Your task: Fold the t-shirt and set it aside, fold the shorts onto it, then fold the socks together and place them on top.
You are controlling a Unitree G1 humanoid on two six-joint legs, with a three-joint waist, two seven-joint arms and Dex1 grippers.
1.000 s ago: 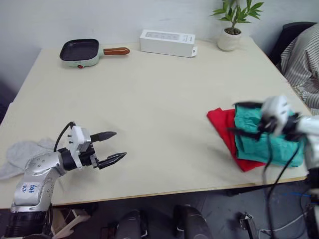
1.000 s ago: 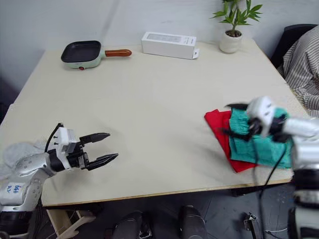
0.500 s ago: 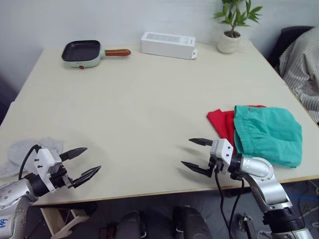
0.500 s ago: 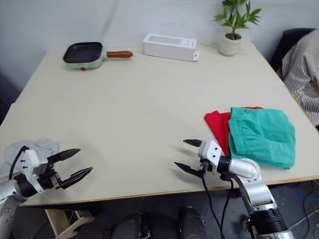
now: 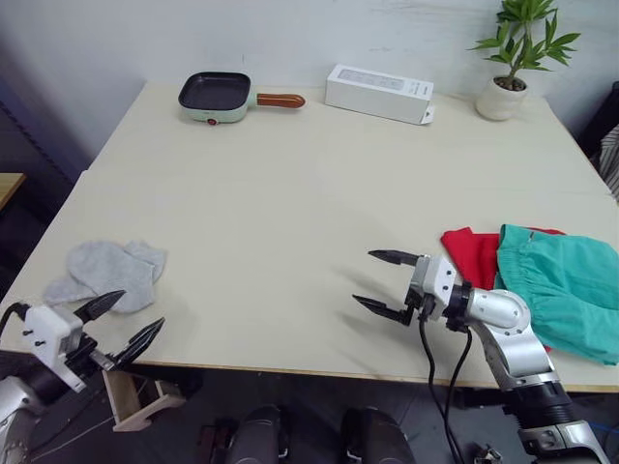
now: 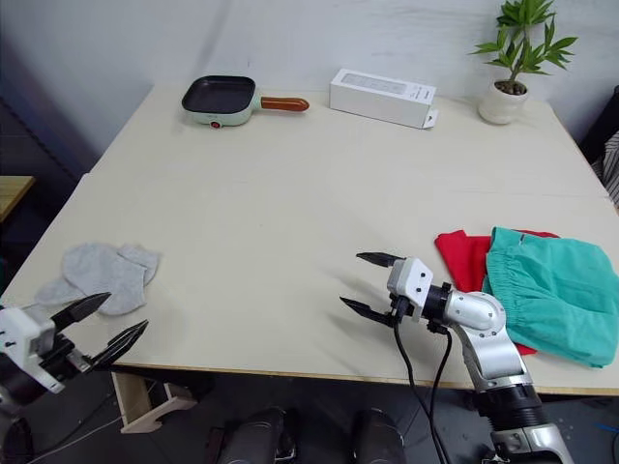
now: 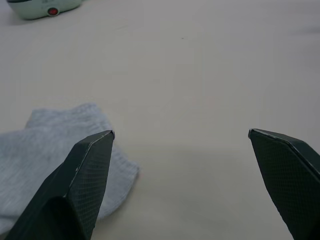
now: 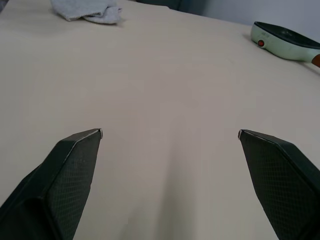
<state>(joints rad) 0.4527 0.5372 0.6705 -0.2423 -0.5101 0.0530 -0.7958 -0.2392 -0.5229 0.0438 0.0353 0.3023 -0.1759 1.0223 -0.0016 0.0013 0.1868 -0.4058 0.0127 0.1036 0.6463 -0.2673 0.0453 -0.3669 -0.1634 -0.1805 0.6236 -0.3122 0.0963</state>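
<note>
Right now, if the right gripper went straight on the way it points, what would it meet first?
Probably the socks. The right gripper, open, points across bare table toward the robot's left, where they lie near the left edge. Depth is unclear, so it might pass just beside them.

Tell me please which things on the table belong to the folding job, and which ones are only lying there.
For the job:
t-shirt, folded, under the shorts
shorts, folded on top of it
socks, loose near the left gripper

Only lying there:
frying pan
white box
potted plant
</note>
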